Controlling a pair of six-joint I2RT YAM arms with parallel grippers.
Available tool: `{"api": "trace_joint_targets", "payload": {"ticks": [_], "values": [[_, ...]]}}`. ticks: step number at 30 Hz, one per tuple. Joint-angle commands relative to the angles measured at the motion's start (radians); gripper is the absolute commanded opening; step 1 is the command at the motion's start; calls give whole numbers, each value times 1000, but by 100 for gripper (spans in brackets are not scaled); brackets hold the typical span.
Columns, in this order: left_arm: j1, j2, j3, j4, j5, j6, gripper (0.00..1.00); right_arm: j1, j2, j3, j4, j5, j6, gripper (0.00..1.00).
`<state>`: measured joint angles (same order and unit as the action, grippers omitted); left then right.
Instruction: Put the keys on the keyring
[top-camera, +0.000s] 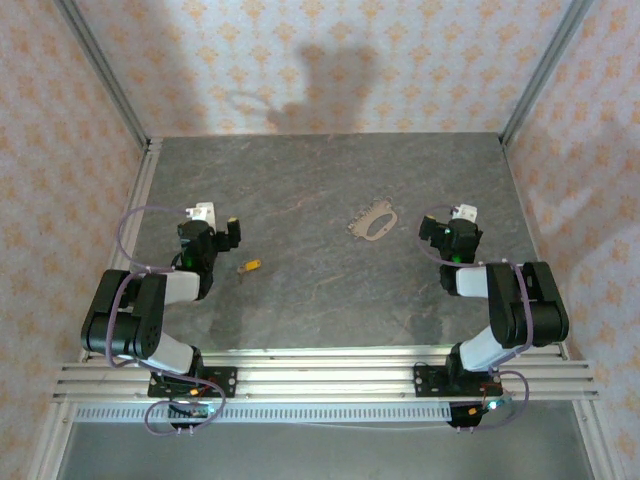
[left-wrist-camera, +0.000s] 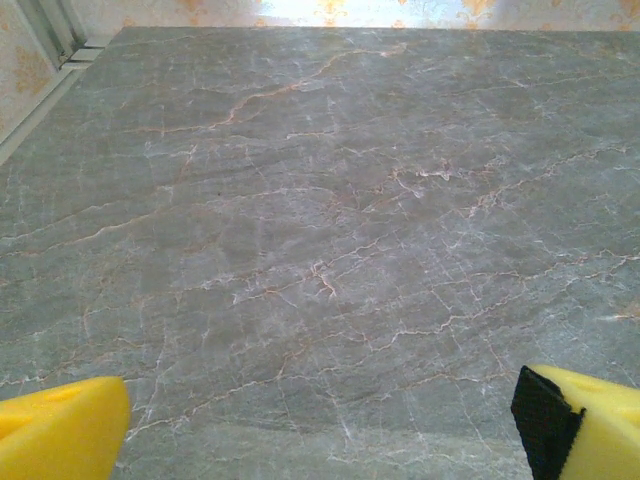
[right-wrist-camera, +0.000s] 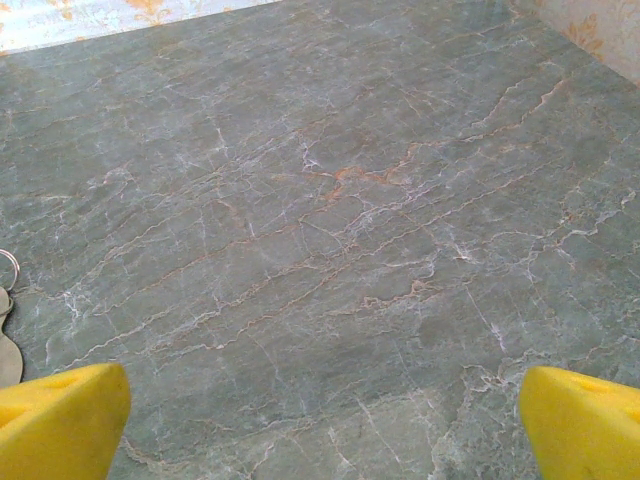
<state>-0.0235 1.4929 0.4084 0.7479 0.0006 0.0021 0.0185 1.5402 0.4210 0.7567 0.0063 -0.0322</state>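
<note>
Key (top-camera: 249, 266) lies on the bench (top-camera: 320, 290) just nearward and right of the wide-open left claw (top-camera: 231, 232), long axis crosswise; keyring (top-camera: 374, 222) sits left of the equally wide right claw (top-camera: 428, 228).

Your left gripper (left-wrist-camera: 320, 445) stood with its yellow fingertips (left-wrist-camera: 60, 430) wide apart over the grey veined table (left-wrist-camera: 330, 230).
</note>
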Motion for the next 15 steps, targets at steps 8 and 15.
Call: {"api": "trace_joint_targets", "payload": {"ticks": [8,15], "values": [[10,-68,200,-384,-48,-25,95,-4,-223,151,-380,60,74,99],[8,-166,369,-715,-91,-126,95,-5,-179,430,-832,6,437,99]]}}
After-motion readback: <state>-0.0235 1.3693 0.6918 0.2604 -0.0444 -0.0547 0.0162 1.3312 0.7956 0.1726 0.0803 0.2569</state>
